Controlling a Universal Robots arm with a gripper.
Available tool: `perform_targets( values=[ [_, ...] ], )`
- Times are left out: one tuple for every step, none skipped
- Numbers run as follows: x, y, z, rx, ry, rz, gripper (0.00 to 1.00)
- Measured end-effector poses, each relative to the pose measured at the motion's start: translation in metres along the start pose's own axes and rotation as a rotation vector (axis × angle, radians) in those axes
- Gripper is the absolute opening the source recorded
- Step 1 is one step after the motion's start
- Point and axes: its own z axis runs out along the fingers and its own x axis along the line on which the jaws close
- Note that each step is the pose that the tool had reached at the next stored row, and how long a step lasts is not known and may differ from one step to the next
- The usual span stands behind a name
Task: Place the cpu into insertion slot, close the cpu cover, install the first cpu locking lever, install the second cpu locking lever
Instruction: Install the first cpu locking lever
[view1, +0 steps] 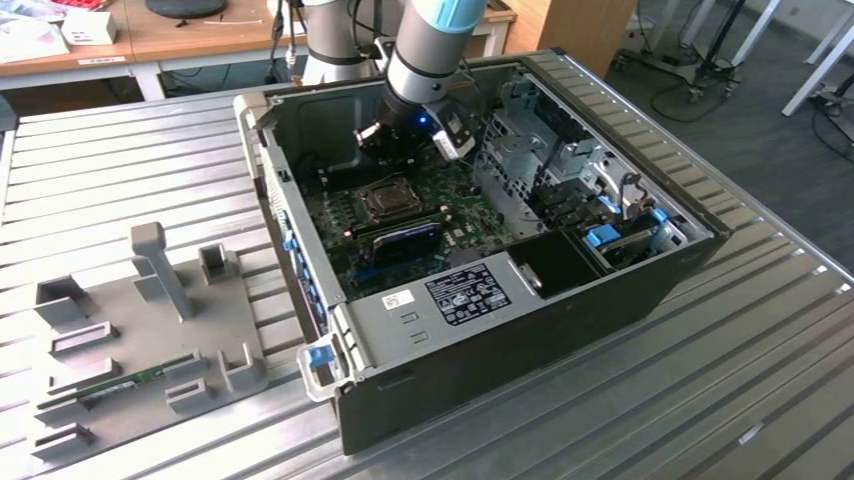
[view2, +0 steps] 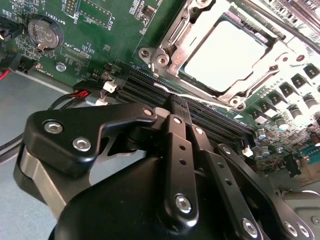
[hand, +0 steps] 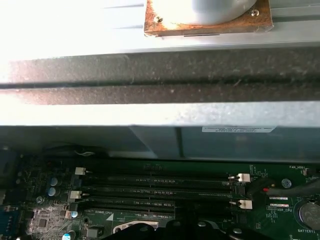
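Note:
In the second wrist view the cpu (view2: 225, 52), a silvery square, lies in the insertion slot (view1: 391, 197) on the green motherboard. The cpu cover (view2: 172, 42), a thin metal frame, lies flat around it. A thin locking lever rod (view2: 200, 98) runs along the socket edge nearest my fingertips. My black gripper (view2: 179, 104) is shut with nothing between its fingers, its tip just beside that rod and over the black memory slots. In the exterior view the gripper (view1: 398, 142) hangs inside the open case, just behind the socket.
Long black memory slots (hand: 160, 190) run between socket and case wall. A coin battery (view2: 44, 31) and a red-black cable (view2: 85, 92) sit nearby. The metal drive cage (view1: 561, 160) stands at the exterior view's right. A grey fixture plate (view1: 134, 330) lies on the table at its left.

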Motion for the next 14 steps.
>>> perform_targets(
  values=[
    [0.0000, 0.0000, 0.0000, 0.0000, 0.0000, 0.000, 0.11],
    [0.0000, 0.0000, -0.0002, -0.0010, -0.0002, 0.000, 0.11],
    [0.0001, 0.0000, -0.0003, -0.0028, -0.0006, 0.000, 0.11],
    [0.0001, 0.0001, -0.0002, -0.0035, -0.0009, 0.000, 0.11],
    [0.0000, 0.0001, -0.0002, -0.0039, -0.0009, 0.000, 0.11],
    [0.0000, 0.0001, -0.0002, -0.0042, -0.0009, -0.001, 0.11],
    [0.0002, 0.0001, -0.0002, -0.0043, -0.0012, -0.001, 0.11],
    [0.0007, 0.0001, -0.0002, -0.0041, -0.0016, -0.001, 0.11],
    [0.0014, 0.0001, -0.0002, -0.0040, -0.0023, -0.001, 0.11],
    [0.0024, 0.0001, -0.0001, -0.0038, -0.0030, -0.001, 0.11],
    [0.0038, 0.0001, 0.0000, -0.0032, -0.0035, -0.001, 0.11],
    [0.0052, 0.0000, 0.0000, -0.0023, -0.0038, -0.001, 0.11],
    [0.0063, 0.0000, 0.0001, -0.0015, -0.0041, -0.001, 0.11],
    [0.0069, 0.0000, 0.0002, -0.0008, -0.0043, -0.001, 0.11]
  ],
)
